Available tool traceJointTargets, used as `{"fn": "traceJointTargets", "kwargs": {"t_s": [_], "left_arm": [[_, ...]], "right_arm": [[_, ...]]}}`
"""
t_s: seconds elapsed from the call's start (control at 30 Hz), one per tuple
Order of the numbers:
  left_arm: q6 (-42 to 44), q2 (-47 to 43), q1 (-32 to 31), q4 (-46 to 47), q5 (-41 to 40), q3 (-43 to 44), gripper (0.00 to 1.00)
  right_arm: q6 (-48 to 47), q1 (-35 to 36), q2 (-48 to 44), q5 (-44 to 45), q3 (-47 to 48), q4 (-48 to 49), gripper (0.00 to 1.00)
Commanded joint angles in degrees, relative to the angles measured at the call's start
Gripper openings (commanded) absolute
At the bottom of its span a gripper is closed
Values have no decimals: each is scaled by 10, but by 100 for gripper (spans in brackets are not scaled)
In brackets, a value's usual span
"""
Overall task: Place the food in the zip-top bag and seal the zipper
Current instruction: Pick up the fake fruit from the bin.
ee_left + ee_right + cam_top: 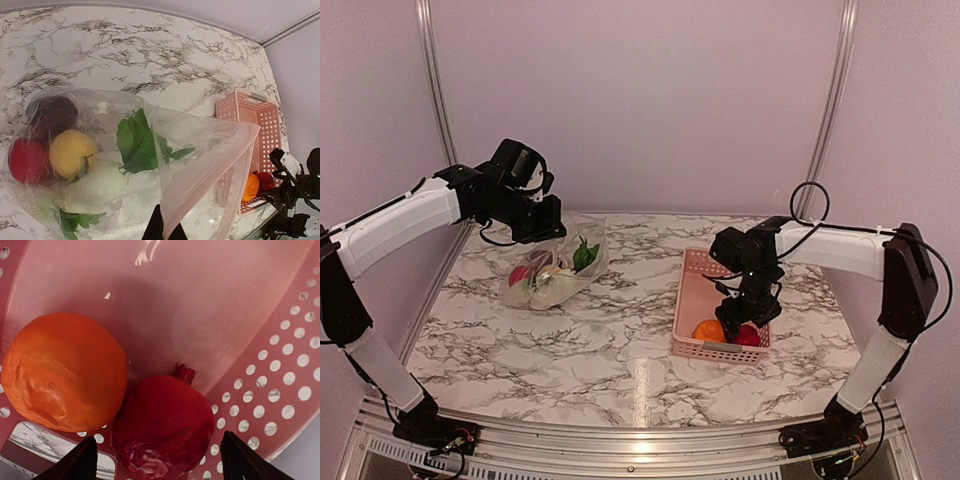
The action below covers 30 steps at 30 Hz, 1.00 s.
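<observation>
The clear zip-top bag (552, 268) lies at the back left with food inside: a red ball (27, 160), a yellow piece (70, 152), a dark one (52, 115), a white piece (97, 185) and green leaves (137, 142). My left gripper (164, 231) is shut on the bag's mouth edge (200, 170) and holds it up. My right gripper (159, 460) is open inside the pink basket (698, 290), its fingers on either side of a red pomegranate (162, 427). An orange ball (62, 370) touches the pomegranate's left side.
The pink basket stands on the marble table at the right, seen too in the left wrist view (255, 125). The orange ball (708, 330) and pomegranate (748, 335) sit at its near end. Walls close the back and sides.
</observation>
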Motion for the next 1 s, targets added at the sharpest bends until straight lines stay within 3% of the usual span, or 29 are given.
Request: {"fn": "traceJointTargets", "kwargs": {"t_s": [0.0, 0.3, 0.67, 0.8, 0.97], "left_arm": [[3, -14, 1, -14, 5, -9, 0], [-1, -21, 1, -14, 6, -17, 0], [-11, -21, 1, -3, 8, -26, 0], [-11, -19, 1, 0, 8, -21, 0], [-10, -16, 1, 2, 10, -15, 0]], "right_arm": [[3, -4, 7, 1, -11, 2, 81], [6, -4, 16, -1, -15, 15, 66], [12, -4, 18, 38, 147, -47, 55], [-6, 5, 23, -20, 209, -13, 49], [-4, 20, 3, -145, 233, 97, 48]]}}
